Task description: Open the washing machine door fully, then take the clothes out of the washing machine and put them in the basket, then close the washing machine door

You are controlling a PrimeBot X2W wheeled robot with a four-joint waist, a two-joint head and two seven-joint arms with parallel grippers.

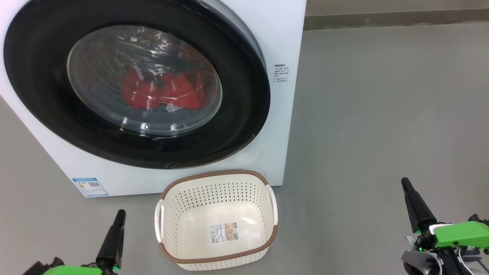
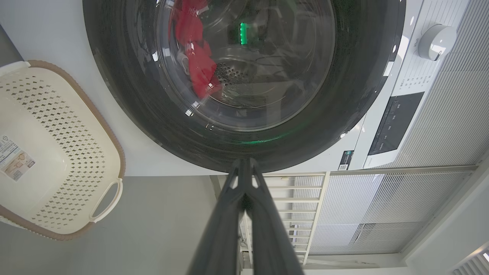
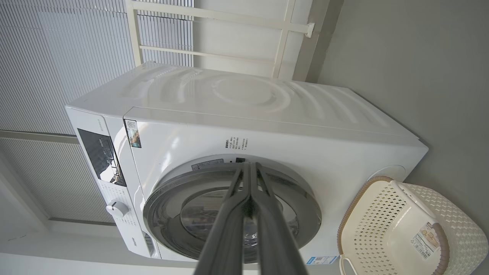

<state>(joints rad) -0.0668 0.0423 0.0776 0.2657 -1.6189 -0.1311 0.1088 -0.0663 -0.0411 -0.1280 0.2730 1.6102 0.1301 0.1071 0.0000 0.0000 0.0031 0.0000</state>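
Observation:
The washing machine [image 1: 284, 34] is a white box at the upper left. Its round black-framed door [image 1: 38, 95] covers the opening and looks slightly ajar along its right edge. Red clothes [image 1: 160, 91] lie in the drum behind the glass and also show in the left wrist view [image 2: 198, 72]. On the floor just before the machine stands the cream basket [image 1: 214, 174], holding nothing but a sticker on its bottom. My left gripper [image 1: 121, 212] is shut, low and left of the basket, its tips [image 2: 244, 160] pointing at the door's rim. Well to the basket's right, my right gripper [image 1: 404, 180] is shut and holds nothing.
Bare grey floor [image 1: 382, 114] stretches to the right of the machine and around the basket. A control panel and a white knob [image 2: 435, 40] sit on the machine's front above the door. White railings and slatted panels [image 3: 214, 23] stand behind the machine.

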